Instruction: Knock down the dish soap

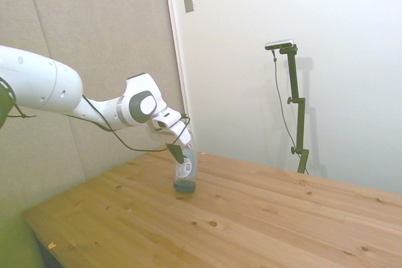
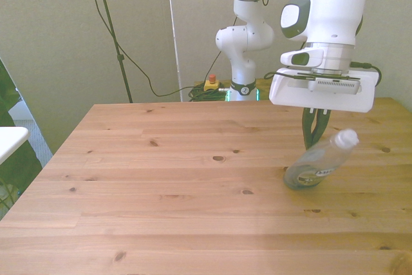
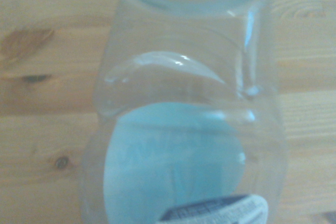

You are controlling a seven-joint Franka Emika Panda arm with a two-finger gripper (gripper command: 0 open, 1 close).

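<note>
The dish soap (image 2: 313, 164) is a clear bottle with a white cap, a white label and a little blue liquid. It leans steeply toward the front view's right, with only its base edge on the table (image 2: 180, 178). My gripper (image 2: 313, 138) hangs just behind its upper part, fingers together and touching it, holding nothing. In the side view the dish soap (image 1: 186, 169) stands right under the gripper (image 1: 176, 150). The dish soap (image 3: 184, 129) fills the wrist view from close by, blurred.
The base of my white robot arm (image 2: 244, 37) stands behind the table's far edge, with cables and a yellow box with a red button (image 2: 210, 84) beside it. A white object's edge (image 2: 9, 140) shows at the front view's left.
</note>
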